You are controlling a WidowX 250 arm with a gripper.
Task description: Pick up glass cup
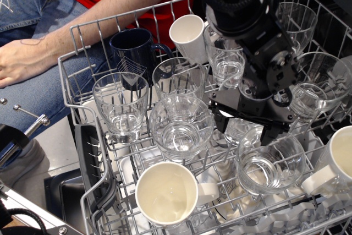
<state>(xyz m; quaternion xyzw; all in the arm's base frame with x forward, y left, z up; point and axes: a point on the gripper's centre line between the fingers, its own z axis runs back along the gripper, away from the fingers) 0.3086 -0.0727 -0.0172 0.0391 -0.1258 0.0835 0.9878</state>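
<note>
Setting: a wire dish rack (82, 75) crowded with glasses and mugs.
Glass cup (270, 162): upright at the rack's front right, between a white mug (166, 193) and another at the rack's right edge.
Claw (246, 126): black, lowered over the row just behind the glass cup, fingers spread apart, holding nothing.
Nearby: a tumbler (121, 105) and a navy mug (133, 53) at left.
Background: a person's forearm (71, 34) behind the rack.

The black robot arm (242, 9) reaches down from the top of the view, wrist bent downward. Its gripper (246, 126) points down with both fingers spread apart, holding nothing visible.
</note>
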